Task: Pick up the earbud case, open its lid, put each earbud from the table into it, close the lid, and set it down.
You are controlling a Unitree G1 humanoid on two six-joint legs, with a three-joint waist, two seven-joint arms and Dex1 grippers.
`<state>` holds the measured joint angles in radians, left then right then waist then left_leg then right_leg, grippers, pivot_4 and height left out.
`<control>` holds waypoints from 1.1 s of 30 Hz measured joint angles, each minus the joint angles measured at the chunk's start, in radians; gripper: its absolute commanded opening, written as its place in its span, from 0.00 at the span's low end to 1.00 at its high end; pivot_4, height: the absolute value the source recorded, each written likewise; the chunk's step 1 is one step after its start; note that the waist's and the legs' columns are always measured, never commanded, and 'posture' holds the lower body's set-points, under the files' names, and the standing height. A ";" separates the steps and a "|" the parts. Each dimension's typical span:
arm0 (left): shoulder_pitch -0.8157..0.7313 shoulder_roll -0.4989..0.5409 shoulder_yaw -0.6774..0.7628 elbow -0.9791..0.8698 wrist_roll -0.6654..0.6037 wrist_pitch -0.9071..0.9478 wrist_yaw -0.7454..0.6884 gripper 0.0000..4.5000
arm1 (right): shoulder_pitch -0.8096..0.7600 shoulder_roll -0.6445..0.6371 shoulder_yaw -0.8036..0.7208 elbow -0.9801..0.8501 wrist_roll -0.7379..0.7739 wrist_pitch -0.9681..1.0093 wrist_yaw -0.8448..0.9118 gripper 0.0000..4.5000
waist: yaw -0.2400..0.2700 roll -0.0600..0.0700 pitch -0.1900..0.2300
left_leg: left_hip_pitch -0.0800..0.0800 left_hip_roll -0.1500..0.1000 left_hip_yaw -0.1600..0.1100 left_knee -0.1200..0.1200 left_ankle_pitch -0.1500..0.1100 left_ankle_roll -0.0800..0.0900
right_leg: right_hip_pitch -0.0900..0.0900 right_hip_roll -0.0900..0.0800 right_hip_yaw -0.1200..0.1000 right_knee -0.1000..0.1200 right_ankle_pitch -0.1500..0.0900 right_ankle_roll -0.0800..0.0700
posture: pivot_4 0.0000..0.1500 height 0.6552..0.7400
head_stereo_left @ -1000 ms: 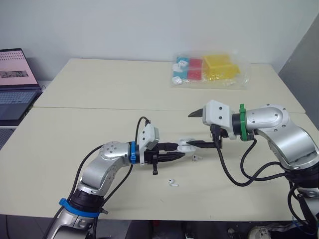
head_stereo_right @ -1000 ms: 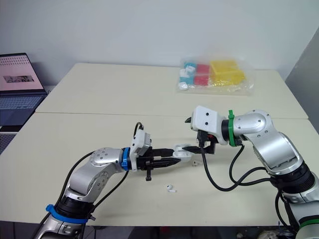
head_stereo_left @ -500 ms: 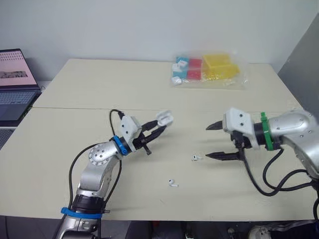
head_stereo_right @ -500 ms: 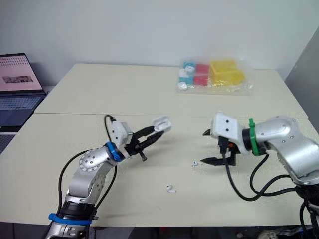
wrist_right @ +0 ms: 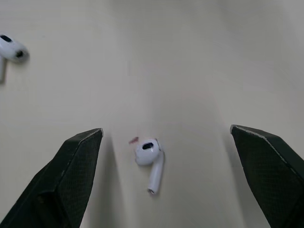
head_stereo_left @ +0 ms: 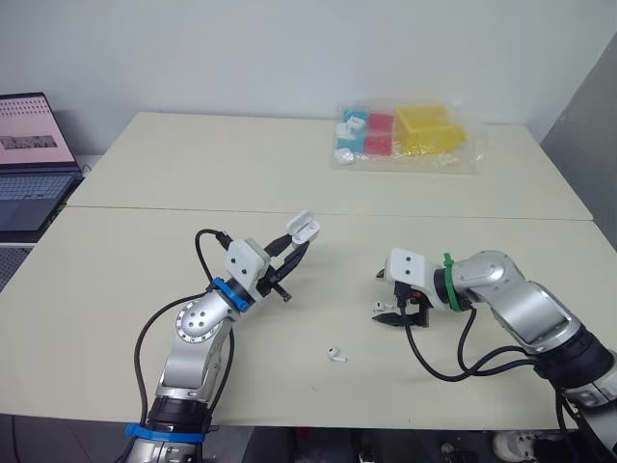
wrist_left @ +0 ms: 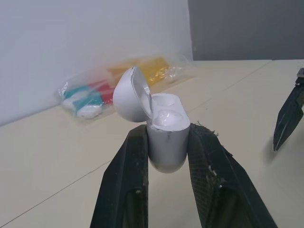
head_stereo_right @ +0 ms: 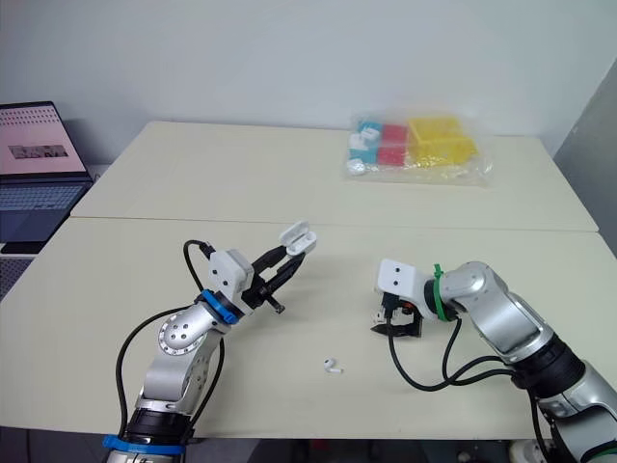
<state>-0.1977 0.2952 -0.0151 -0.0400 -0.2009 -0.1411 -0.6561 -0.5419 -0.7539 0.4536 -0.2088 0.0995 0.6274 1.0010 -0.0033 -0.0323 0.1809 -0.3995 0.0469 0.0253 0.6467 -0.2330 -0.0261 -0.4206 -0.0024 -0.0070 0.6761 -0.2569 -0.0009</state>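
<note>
My left gripper [head_stereo_left: 292, 249] is shut on the white earbud case [head_stereo_left: 302, 230] and holds it up above the table, left of centre. The case [wrist_left: 165, 137] stands between the two fingers with its lid [wrist_left: 129, 95] hinged open. My right gripper [head_stereo_left: 391, 301] points down at the table on the right, open, its fingers [wrist_right: 71, 180] spread either side of one white earbud [wrist_right: 150, 160] lying below them. A second earbud [head_stereo_left: 335, 354] lies closer to the front edge, between the two arms.
A clear plastic bag of coloured blocks [head_stereo_left: 400, 135] lies at the back right of the table [head_stereo_left: 193, 164]. An open laptop [head_stereo_left: 29, 159] sits off the table's left side. A seam crosses the tabletop behind the grippers.
Both grippers met at the case one second ago. The left arm has since drawn back and kept hold of the case with its lid open; the right gripper has let go and dropped over an earbud.
</note>
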 measured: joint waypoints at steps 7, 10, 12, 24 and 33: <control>-0.002 0.000 -0.004 -0.011 0.000 0.024 0.014 0.18 | 0.040 0.028 -0.018 0.039 0.016 -0.007 0.017 0.63 | 0.000 0.000 0.000 | 0.001 0.000 0.000 0.000 0.000 0.000 | 0.001 0.000 0.000 0.001 0.000 0.000 | 1.00 0.99; -0.008 0.000 -0.014 -0.011 0.000 0.034 0.015 0.18 | 0.046 0.036 -0.022 0.056 0.023 -0.024 0.025 0.39 | -0.001 0.000 0.000 | 0.002 0.000 0.000 0.001 0.000 0.000 | 0.001 0.000 0.000 0.002 0.000 0.000 | 1.00 0.99; -0.009 0.000 -0.018 -0.012 0.000 0.040 0.014 0.18 | 0.052 0.036 -0.022 0.056 0.023 -0.033 0.028 0.24 | -0.001 0.000 0.000 | 0.002 0.000 0.000 0.001 0.000 0.000 | 0.001 0.000 0.000 0.002 0.000 0.000 | 1.00 0.99; -0.009 0.008 -0.022 -0.049 0.000 0.061 0.015 0.18 | 0.166 -0.211 -0.081 -0.093 0.038 -0.036 0.147 0.09 | 0.009 0.000 0.000 | -0.001 -0.001 0.001 0.000 0.000 0.000 | 0.001 -0.001 -0.001 -0.003 0.000 0.001 | 1.00 0.99; 0.003 0.006 -0.039 -0.075 0.000 0.078 0.018 0.18 | 0.353 -0.526 -0.191 -0.033 -0.040 -0.293 0.270 0.09 | 0.000 0.000 0.000 | 0.003 0.000 0.002 0.000 0.000 0.000 | 0.001 0.000 -0.001 0.000 0.000 0.001 | 1.00 0.99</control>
<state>-0.1944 0.3014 -0.0542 -0.1145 -0.2013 -0.0635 -0.6378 -0.1891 -1.2799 0.2624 -0.2419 0.0590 0.3346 1.2712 -0.0035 -0.0325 0.1808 -0.3969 0.0469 0.0268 0.6464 -0.2331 -0.0260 -0.4196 -0.0027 -0.0075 0.6756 -0.2566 -0.0004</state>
